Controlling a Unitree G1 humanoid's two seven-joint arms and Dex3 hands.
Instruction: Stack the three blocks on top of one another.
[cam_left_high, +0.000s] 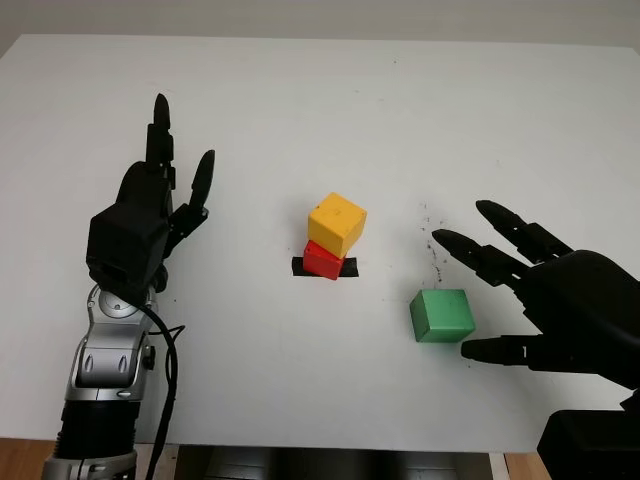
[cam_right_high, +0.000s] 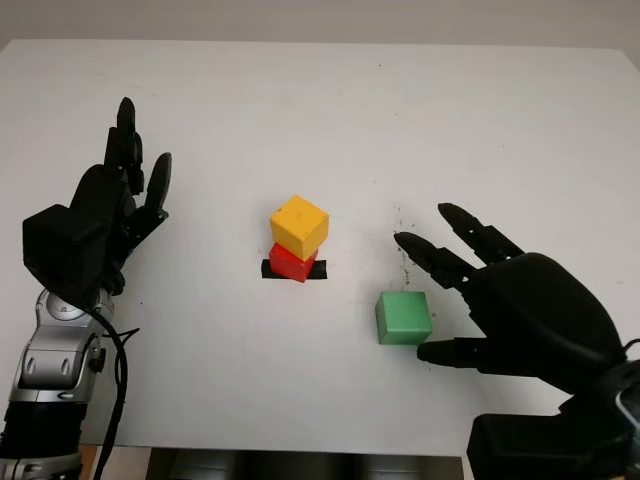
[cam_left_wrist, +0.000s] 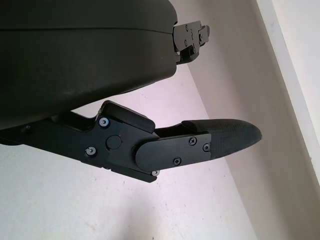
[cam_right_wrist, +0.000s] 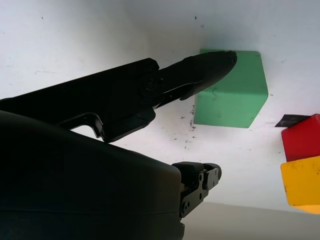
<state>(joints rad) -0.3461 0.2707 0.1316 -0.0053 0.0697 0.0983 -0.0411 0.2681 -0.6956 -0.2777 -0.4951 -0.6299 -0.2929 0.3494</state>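
Two blocks are stacked: yellow block (cam_left_high: 337, 221) skewed atop red block (cam_left_high: 323, 259). Beside them, right, sits the plain green block (cam_left_high: 441, 315); my open right hand (cam_left_high: 500, 290) flanks it, my left hand (cam_left_high: 165, 195) open.

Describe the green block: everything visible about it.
The green block is a plain matte cube with slightly rounded edges, sitting flat on the white table, apart from the yellow block stacked on the red block. It sits nearer the robot and toward its right. The open right hand flanks it, two fingers beyond it, the thumb at its near corner; contact is unclear.
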